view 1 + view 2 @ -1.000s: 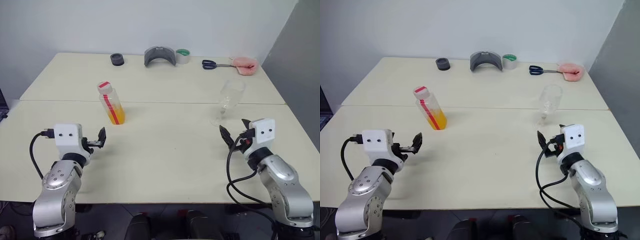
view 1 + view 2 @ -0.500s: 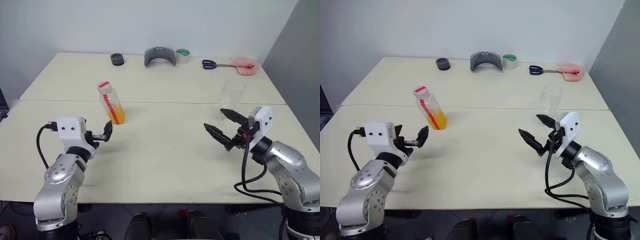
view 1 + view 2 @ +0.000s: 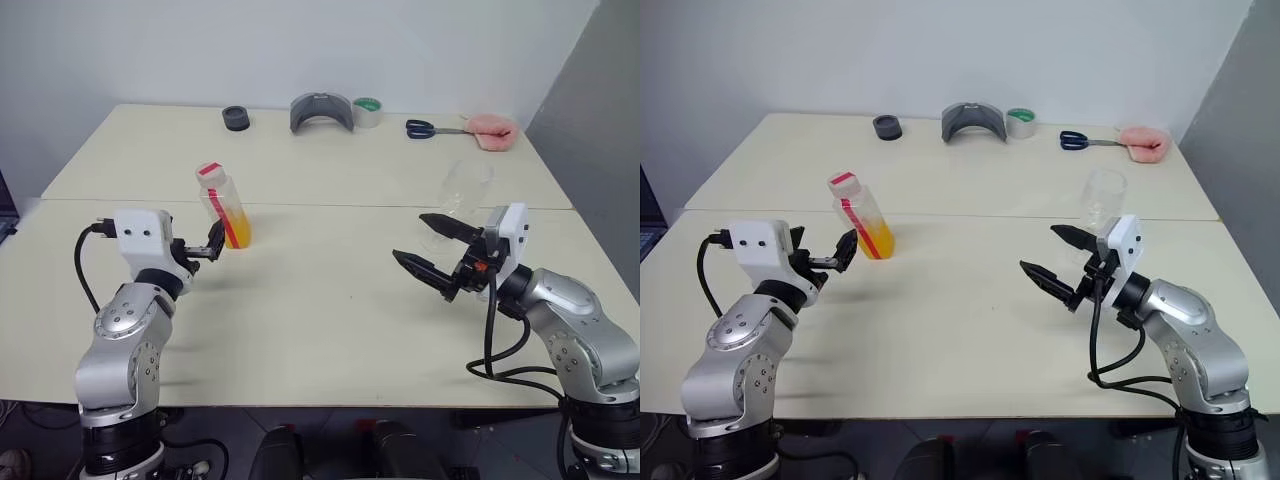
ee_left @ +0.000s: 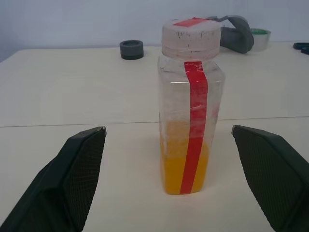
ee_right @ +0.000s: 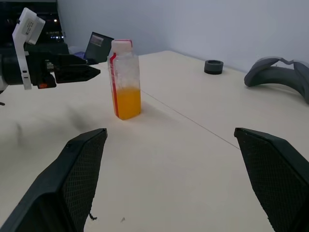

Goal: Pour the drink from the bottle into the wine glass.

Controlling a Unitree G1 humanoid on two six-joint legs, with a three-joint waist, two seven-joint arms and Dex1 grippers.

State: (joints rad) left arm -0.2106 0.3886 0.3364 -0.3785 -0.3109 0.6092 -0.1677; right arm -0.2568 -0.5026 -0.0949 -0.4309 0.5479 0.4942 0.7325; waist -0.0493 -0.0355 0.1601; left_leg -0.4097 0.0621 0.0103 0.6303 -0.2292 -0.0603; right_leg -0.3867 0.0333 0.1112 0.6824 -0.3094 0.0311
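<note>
The left end effector (image 3: 213, 247), spread wide and empty, lines up on the capped bottle (image 3: 224, 206) standing upright on the desk (image 3: 330, 300), its drink (image 4: 186, 166) filling the lower part. To grip well it should close squarely on the flat sides, mid-body. The right end effector (image 3: 432, 253), also wide and empty, hovers just beside the glass (image 3: 458, 200).

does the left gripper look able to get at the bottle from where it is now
Probably yes: the open left gripper faces the bottle with bare table between them and nothing beside it.
</note>
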